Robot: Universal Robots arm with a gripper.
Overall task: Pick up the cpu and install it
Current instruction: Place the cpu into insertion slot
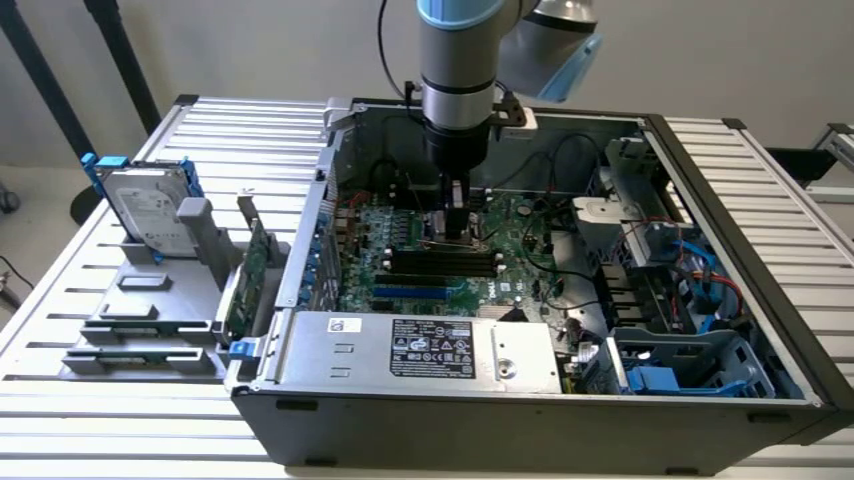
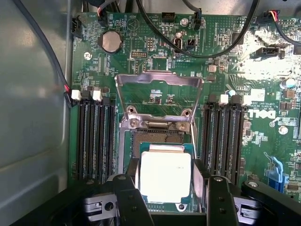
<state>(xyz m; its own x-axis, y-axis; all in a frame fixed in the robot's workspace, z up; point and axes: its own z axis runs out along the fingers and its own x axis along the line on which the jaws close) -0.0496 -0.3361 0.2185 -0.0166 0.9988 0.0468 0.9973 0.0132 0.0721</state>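
A ribbed, slatted metal counter (image 1: 747,180) carries a large grey steel computer case (image 1: 534,430), lying open. Inside it, the exterior view takes in a flat green motherboard (image 1: 514,265), a boxy silver power supply (image 1: 414,345) with a printed label along the near wall, and, outside the case on the exterior view's left, a silver hard drive in blue brackets (image 1: 140,210) standing upright in a grey holder. The arm comes straight down onto the board, and its black end effector (image 1: 457,215) is low over the middle of it.

The wrist view adds the detail: rows of long black memory slots (image 2: 96,136), a raised, shiny metal socket frame (image 2: 157,77) tilted open, and a round silver coin cell (image 2: 111,41). The small flat square cpu (image 2: 164,176) with a dull silver metal top sits over the dark socket, clamped between the end effector's two black fingers (image 2: 133,188), which press its opposite edges.
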